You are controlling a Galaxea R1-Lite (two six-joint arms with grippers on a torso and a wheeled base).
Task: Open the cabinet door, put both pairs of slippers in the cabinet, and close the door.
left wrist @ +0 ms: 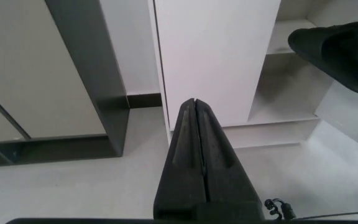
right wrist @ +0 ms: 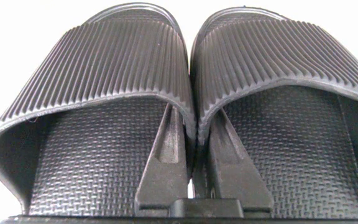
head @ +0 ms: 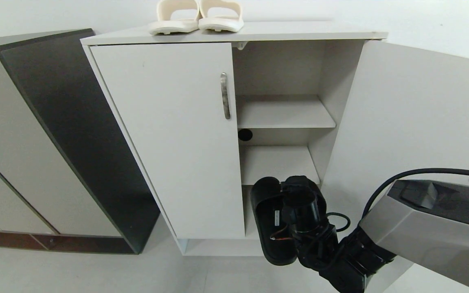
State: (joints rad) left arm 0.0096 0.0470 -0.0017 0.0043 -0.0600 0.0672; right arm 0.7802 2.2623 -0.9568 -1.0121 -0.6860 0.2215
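Observation:
My right gripper [head: 289,199] is shut on a pair of black slippers [head: 269,219], held in front of the cabinet's open right half, level with its lowest compartment. In the right wrist view the fingers [right wrist: 166,155] pinch the two inner side walls of the black slippers [right wrist: 110,93] together. A cream pair of slippers [head: 196,16] sits on top of the white cabinet [head: 299,30]. The right door [head: 405,118] is swung open; the left door [head: 169,134] is closed. My left gripper [left wrist: 195,134] is shut and empty, low over the floor before the closed door; the black slippers [left wrist: 340,46] show beyond it.
Two bare shelves [head: 283,112] sit inside the open half, with a floor compartment [head: 248,228] below. A dark grey and beige cabinet [head: 35,142] stands to the left of the white one. Light floor [head: 96,272] lies in front.

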